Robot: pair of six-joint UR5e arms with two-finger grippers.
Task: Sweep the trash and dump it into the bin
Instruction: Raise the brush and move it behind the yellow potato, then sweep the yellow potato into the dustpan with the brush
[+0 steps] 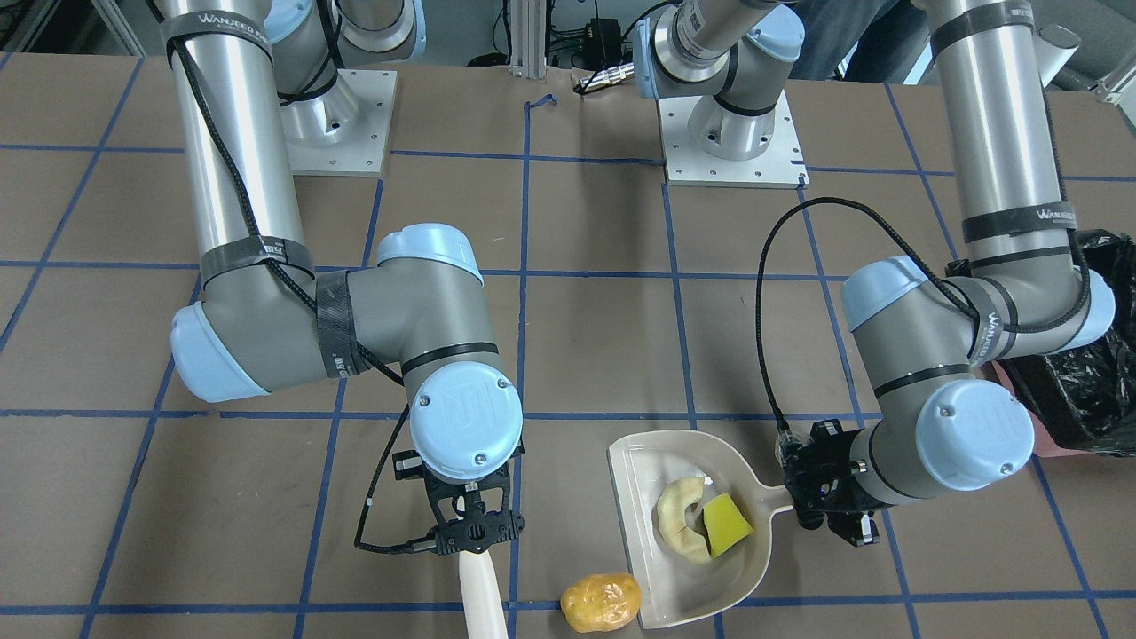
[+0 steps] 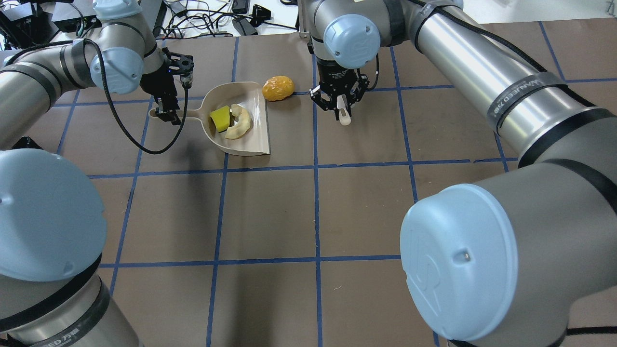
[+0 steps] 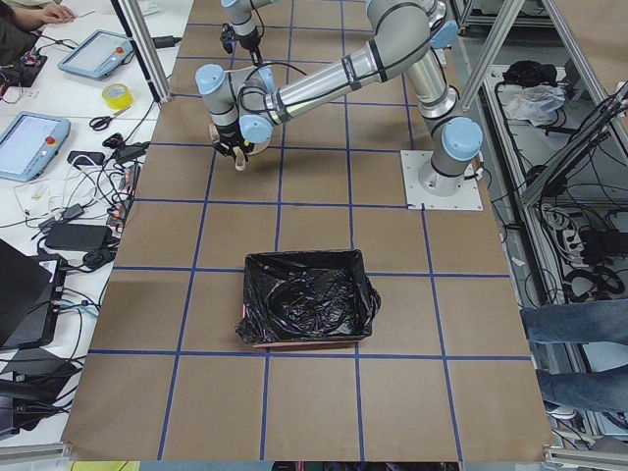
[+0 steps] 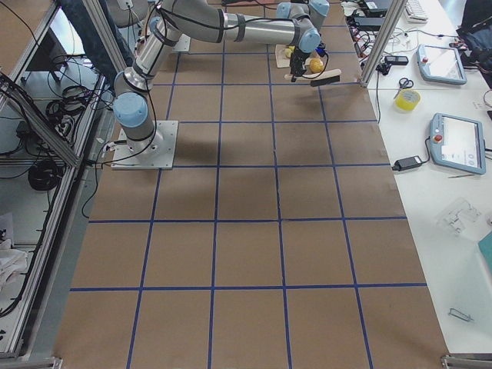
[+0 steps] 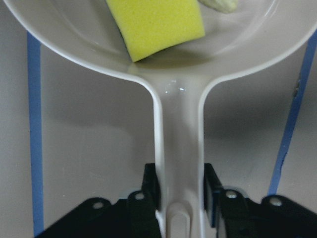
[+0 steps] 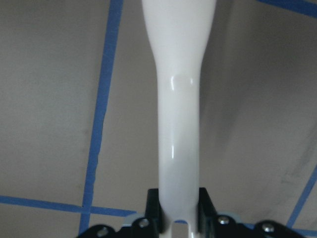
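My left gripper (image 2: pixel 164 113) is shut on the handle of the beige dustpan (image 2: pixel 250 140), which is held with its handle raised off the table. The yellow sponge block (image 2: pixel 220 118) and the cream peel piece (image 2: pixel 239 123) lie inside the pan. The sponge also shows in the left wrist view (image 5: pixel 156 25). The golden-brown potato-like lump (image 2: pixel 278 88) lies on the table just outside the pan's open edge. My right gripper (image 2: pixel 342 108) is shut on a cream brush handle (image 6: pixel 178 99), to the right of the lump. The bin (image 3: pixel 307 299), lined with a black bag, stands far off on my left side.
The two arm bases (image 1: pixel 732 133) are bolted at the table's robot side. The bin's edge (image 1: pixel 1087 390) shows behind my left elbow in the front view. A side bench with tablets and tape (image 4: pixel 453 142) runs along the table's far edge.
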